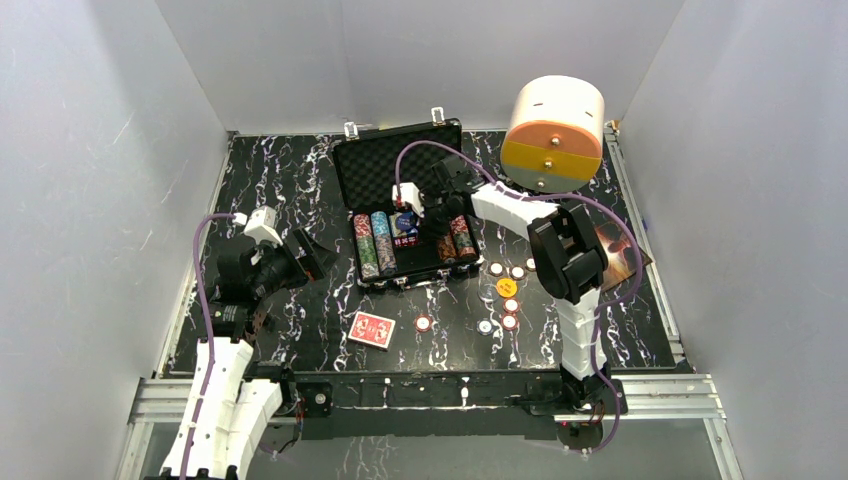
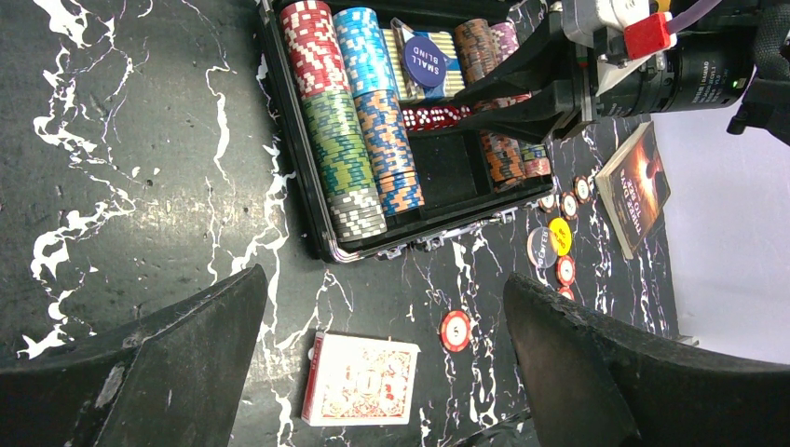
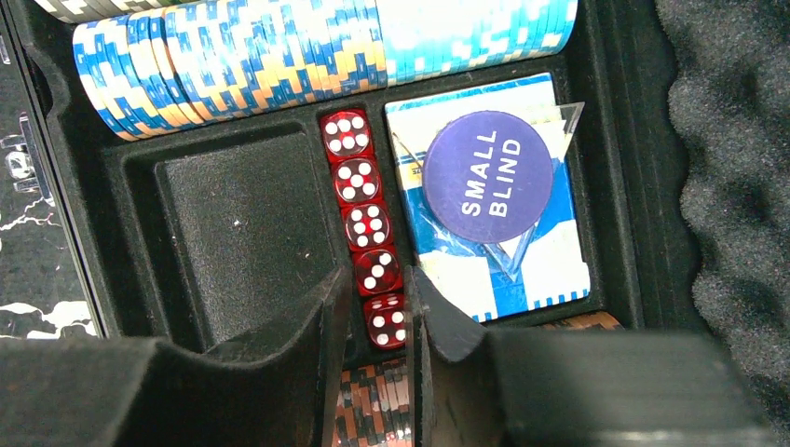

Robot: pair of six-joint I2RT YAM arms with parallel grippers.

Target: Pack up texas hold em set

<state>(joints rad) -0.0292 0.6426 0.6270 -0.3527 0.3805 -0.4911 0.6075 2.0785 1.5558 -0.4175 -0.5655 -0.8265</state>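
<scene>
The black briefcase lies open at the back centre, with rows of striped chips in its foam tray. A row of red dice sits in a slot next to a blue deck with a "SMALL BLIND" disc. My right gripper is inside the case. Its jaws are narrowly apart and straddle the last die, which rests in the slot. My left gripper is wide open and empty above bare table left of the case; the red-backed card deck lies on the table. The yellow disc and loose chips lie in front of the case.
A white-and-orange cylindrical box stands at the back right. A brown book lies right of the case, partly under the right arm. An empty card slot sits in front of the dice. White walls enclose the table.
</scene>
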